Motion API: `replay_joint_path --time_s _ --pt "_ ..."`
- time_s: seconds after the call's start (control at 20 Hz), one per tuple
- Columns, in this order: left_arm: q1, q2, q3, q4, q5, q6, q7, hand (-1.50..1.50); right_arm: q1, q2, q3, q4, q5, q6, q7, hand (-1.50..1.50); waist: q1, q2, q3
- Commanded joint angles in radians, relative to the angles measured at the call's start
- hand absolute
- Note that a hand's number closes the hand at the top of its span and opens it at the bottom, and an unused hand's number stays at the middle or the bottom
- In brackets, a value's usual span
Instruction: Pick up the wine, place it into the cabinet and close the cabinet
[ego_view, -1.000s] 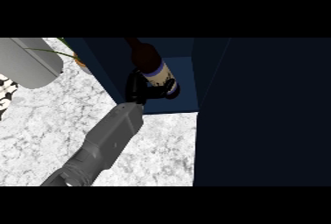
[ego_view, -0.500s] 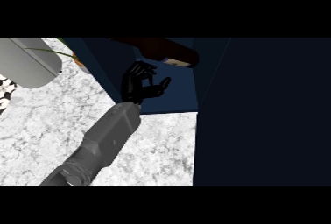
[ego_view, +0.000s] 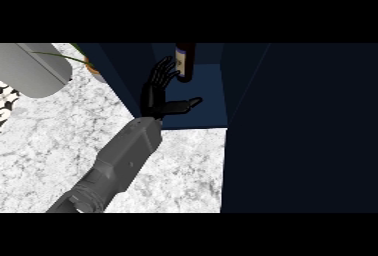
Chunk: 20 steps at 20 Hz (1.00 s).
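Now wine (ego_view: 183, 61) stands just beyond open hand (ego_view: 157, 92).

A white and grey marbled counter (ego_view: 184, 170) fills the lower left. A dark blue panel (ego_view: 310, 130) covers the right side in shadow. At upper left lies a pale grey rounded object (ego_view: 33, 70), with a black and white patterned thing (ego_view: 6, 102) at the left edge.

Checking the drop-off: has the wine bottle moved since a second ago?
Yes. The bottle was in the hand near the cabinet's front edge; now it stands free, farther back toward the view's top, hand open beside it.
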Motion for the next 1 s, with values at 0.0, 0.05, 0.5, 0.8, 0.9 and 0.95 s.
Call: replay_joint_path --time_s 0.0,0.05,0.5,0.8,0.9,0.95 --pt "0.047 0.032 0.016 -0.028 -0.018 0.01 -0.079 -1.5 -0.002 0.008 0.011 -0.025 0.017 -0.02 0.021 -1.5 0.036 -0.024 0.012" --pt "0.061 0.033 0.007 -0.04 -0.027 0.019 -0.076 -1.5 0.038 -0.008 -0.006 -0.015 -0.007 0.019 -0.011 -1.5 0.036 -0.026 0.013" --pt "0.233 0.085 -0.103 -0.346 -0.098 0.067 0.032 -1.5 0.064 0.005 0.021 -0.101 0.001 -0.016 0.067 -1.5 0.071 -0.041 0.013" --pt "0.392 0.118 -0.232 -0.775 -0.171 0.205 0.208 -1.5 0.027 0.001 -0.004 -0.044 0.005 -0.014 0.036 -1.5 0.071 -0.037 0.014" --pt "0.461 0.219 -0.258 -0.919 -0.175 0.193 0.266 -1.5 0.012 0.005 -0.01 -0.032 0.021 -0.026 0.027 -1.5 0.08 -0.039 0.014" --pt "0.465 0.236 -0.234 -0.991 -0.171 0.218 0.302 -1.5 -0.034 0.016 0.016 -0.023 0.025 -0.047 0.064 -1.5 0.069 -0.034 0.013"
